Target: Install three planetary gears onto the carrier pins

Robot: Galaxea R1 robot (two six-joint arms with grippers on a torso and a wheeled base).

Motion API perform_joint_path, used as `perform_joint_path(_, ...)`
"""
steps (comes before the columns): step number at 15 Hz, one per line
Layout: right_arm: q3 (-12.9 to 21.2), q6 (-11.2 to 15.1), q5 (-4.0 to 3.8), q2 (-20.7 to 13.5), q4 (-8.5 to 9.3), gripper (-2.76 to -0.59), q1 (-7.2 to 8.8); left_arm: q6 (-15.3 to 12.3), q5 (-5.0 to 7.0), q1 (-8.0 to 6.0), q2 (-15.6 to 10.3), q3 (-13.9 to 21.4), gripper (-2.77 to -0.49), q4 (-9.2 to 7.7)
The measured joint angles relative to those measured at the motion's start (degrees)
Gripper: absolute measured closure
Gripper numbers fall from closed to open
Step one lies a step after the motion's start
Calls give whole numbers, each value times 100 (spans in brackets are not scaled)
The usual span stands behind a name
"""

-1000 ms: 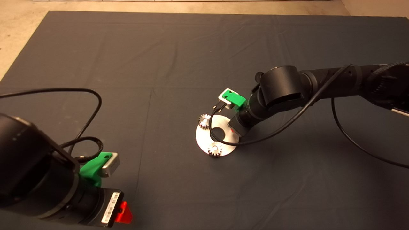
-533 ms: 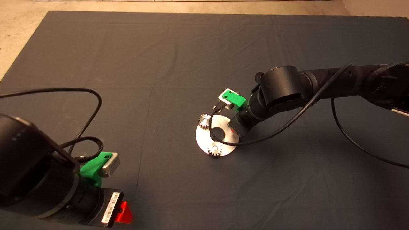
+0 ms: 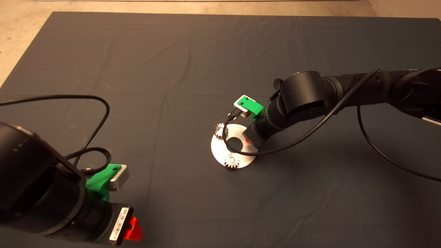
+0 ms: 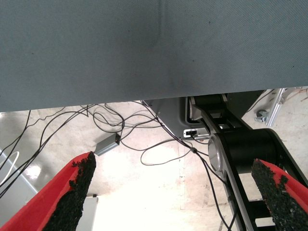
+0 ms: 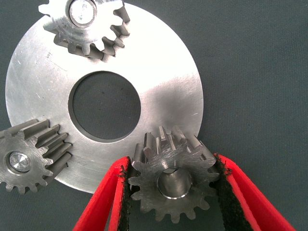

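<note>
Table covered by a dark mat (image 3: pixel 172 69) creased with faint folds, pale floor (image 3: pixel 20 20) seen beyond its far edge, flat round silver disc (image 3: pixel 220 153) with a large centre hole laid directly on the mat near its middle

Dark grey mat (image 3: pixel 144 62) is covering pretty much the whole tabletop, with a few creases running across it. Pale concrete floor (image 3: pixel 20 31) is peeking out past the mat's far edge and corner. Under the mat's edge in the left wrist view, thin black cables (image 4: pixel 144 139) are lying tangled on the shiny floor, and 1 small grey box (image 4: pixel 107 143) is sitting among them.
</note>
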Motion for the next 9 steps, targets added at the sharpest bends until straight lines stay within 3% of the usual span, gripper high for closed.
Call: perform_joint_path(9, 0, 0, -34, -80, -56, -105, -2, 0, 0, 0, 2, 0, -233, 0)
